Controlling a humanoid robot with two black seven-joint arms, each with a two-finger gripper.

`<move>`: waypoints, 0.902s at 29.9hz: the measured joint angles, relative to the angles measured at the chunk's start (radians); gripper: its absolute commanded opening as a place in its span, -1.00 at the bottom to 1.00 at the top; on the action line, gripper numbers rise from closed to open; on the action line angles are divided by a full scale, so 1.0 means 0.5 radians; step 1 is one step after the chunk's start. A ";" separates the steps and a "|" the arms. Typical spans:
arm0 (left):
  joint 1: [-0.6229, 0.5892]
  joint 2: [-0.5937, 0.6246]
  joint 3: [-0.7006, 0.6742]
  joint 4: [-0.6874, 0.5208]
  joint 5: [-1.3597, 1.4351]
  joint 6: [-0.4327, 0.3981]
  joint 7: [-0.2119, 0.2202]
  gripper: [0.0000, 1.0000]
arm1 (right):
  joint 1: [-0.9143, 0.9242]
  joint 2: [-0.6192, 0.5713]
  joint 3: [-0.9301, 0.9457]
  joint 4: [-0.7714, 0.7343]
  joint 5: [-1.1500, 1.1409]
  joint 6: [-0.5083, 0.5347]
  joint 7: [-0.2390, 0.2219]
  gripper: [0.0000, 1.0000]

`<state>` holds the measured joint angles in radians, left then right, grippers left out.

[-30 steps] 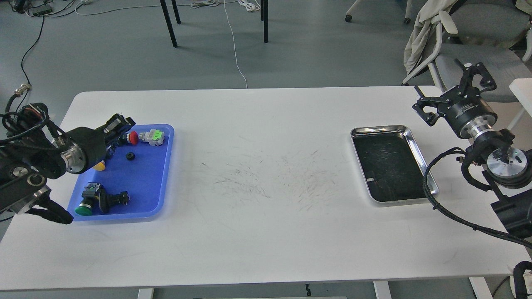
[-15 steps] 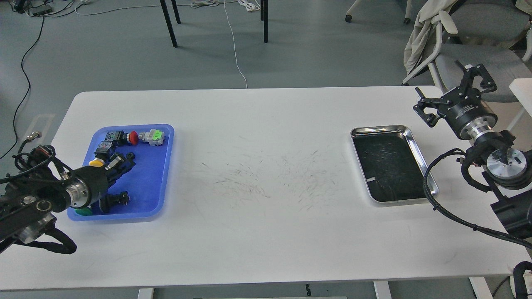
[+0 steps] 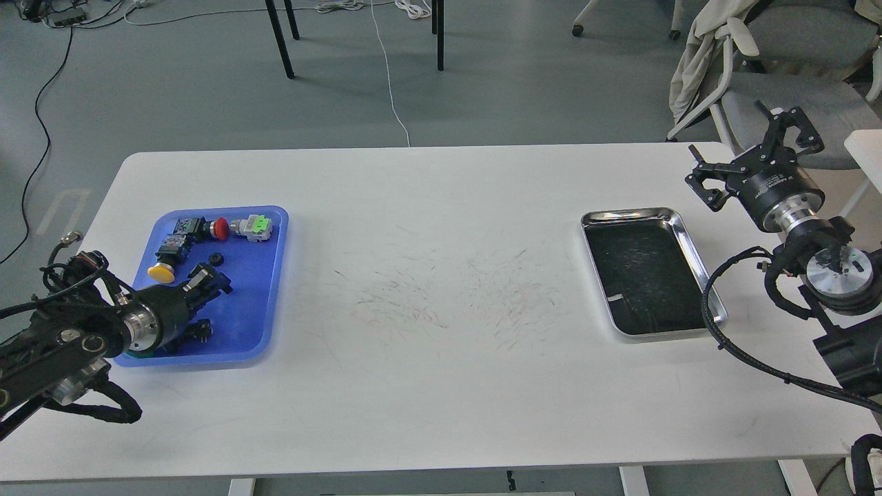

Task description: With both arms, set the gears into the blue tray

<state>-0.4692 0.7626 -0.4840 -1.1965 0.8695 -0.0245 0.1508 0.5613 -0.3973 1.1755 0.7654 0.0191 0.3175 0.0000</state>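
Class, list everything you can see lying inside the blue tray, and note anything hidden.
Inside the blue tray: one gear, a red push-button, a yellow push-button and a grey-and-green connector. The left gripper covers the tray's near-left corner, mostly hiding a black part there.

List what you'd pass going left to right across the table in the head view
left gripper over the blue tray → scuffed bare stretch of white table → steel tray → right gripper at the far right edge.
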 measured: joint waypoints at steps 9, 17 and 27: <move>-0.048 0.005 -0.032 0.030 -0.007 0.012 -0.009 0.95 | -0.001 0.002 -0.002 0.000 0.000 0.000 0.000 1.00; -0.114 0.034 -0.216 -0.014 -0.022 0.000 -0.016 0.95 | 0.006 0.012 -0.007 0.008 0.001 -0.006 0.000 1.00; -0.212 -0.153 -0.791 -0.024 -0.198 0.009 -0.015 0.95 | 0.116 0.005 -0.007 0.030 0.001 -0.023 -0.010 1.00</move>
<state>-0.5750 0.6863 -0.8796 -1.2084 0.7703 -0.0201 0.1435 0.6192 -0.3946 1.1718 0.7803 0.0197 0.3062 -0.0049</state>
